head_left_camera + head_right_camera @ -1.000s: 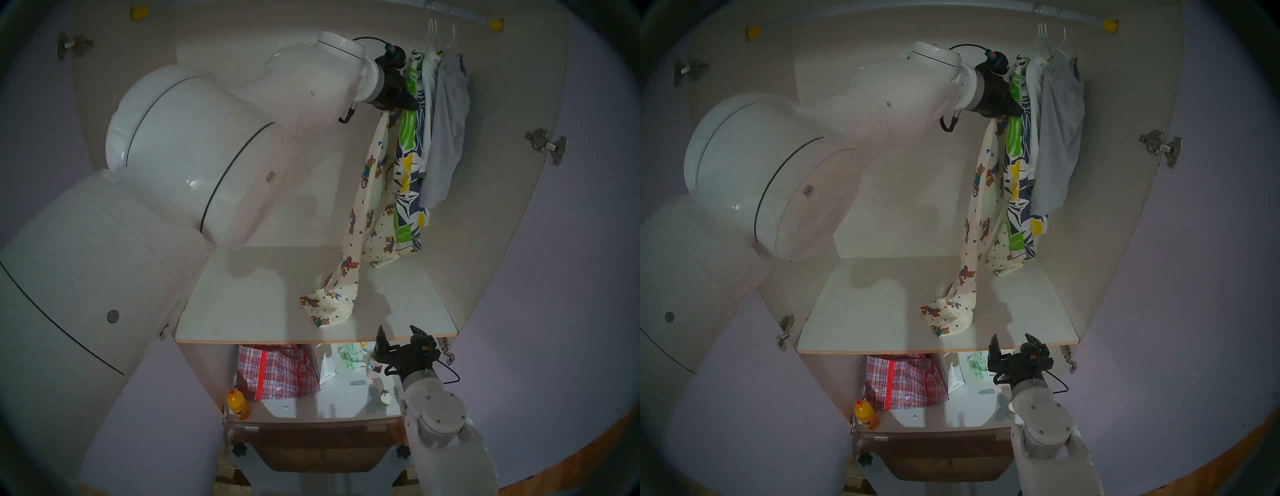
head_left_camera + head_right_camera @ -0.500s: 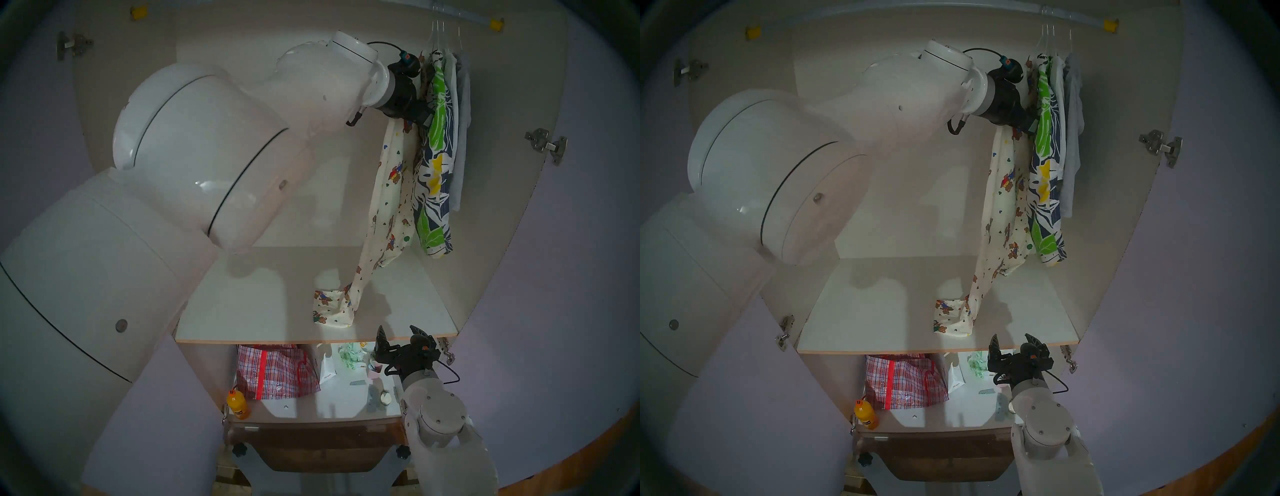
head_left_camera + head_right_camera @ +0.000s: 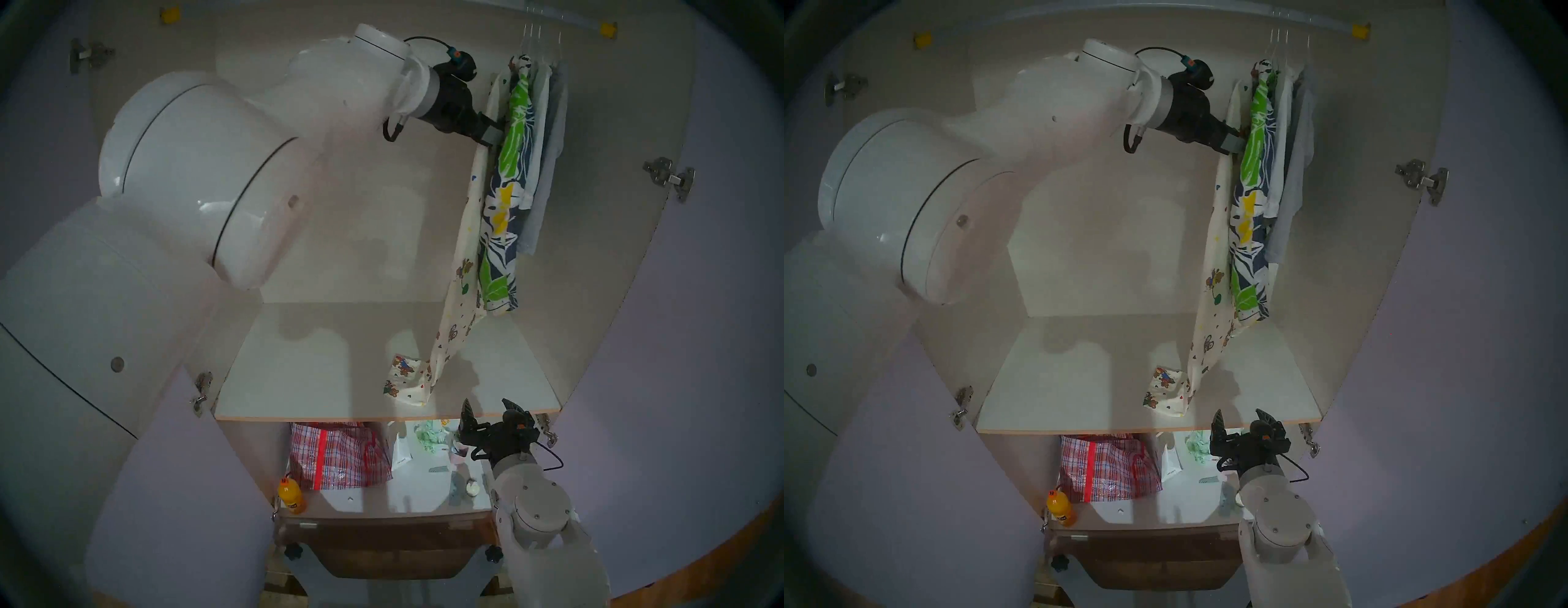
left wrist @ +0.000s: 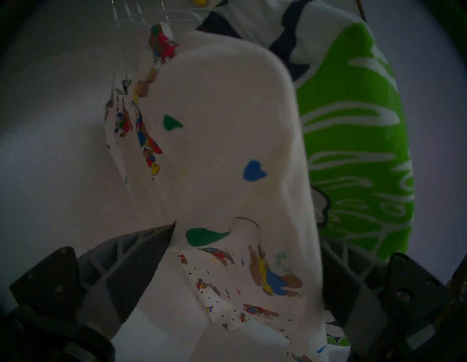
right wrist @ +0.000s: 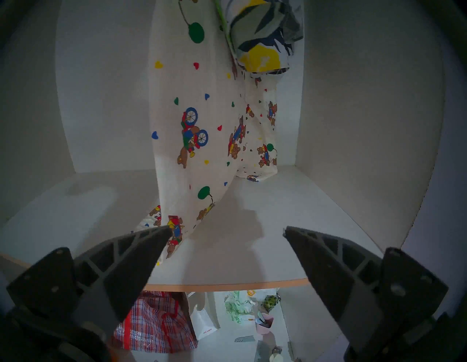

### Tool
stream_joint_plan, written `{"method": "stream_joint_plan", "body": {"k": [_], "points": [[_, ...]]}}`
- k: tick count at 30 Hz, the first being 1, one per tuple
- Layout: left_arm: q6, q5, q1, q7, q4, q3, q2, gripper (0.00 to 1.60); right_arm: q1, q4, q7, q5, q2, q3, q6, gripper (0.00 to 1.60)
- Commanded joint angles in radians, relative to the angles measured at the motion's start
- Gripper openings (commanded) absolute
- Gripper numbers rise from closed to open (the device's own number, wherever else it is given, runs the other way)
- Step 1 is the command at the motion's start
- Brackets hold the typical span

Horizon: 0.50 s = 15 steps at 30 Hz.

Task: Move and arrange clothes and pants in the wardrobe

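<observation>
Four garments hang bunched at the right end of the wardrobe (image 3: 602,263) rail (image 3: 564,19). Wide open at the cream teddy-bear pants (image 3: 460,271), the left gripper (image 3: 494,136) has let go of their upper part beside the leaf-print pants (image 3: 505,199); one leg trails onto the shelf (image 3: 305,382). Below the shelf's front edge, the right gripper (image 3: 488,414) hangs wide open, empty.

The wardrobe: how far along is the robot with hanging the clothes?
Mostly done: the leaf-print pants, white shirt and grey T-shirt hang from the rail. The left hand has let go of the teddy-bear pants, whose leg end lies on the shelf. The right hand is open.
</observation>
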Motion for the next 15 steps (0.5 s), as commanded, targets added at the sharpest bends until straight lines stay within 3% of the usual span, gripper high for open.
{"method": "stream_joint_plan", "body": {"k": [1,4,9,15], "points": [[0.011,-0.047,-0.043,-0.098,-0.033,-0.049,0.030,1.60,0.010,-0.022,0.000,0.000,-0.001,0.000,-0.005,1.60],[0.037,-0.044,-0.045,-0.171,-0.030,-0.055,0.048,1.60,0.010,-0.022,0.000,0.000,-0.001,0.000,-0.005,1.60],[0.147,-0.018,-0.037,-0.322,-0.008,-0.030,0.065,1.60,0.010,-0.022,0.000,0.000,-0.001,0.000,-0.005,1.60],[0.184,0.020,-0.041,-0.320,-0.008,0.022,0.099,1.60,0.011,-0.021,0.000,0.000,-0.001,0.000,-0.005,1.60]]}}
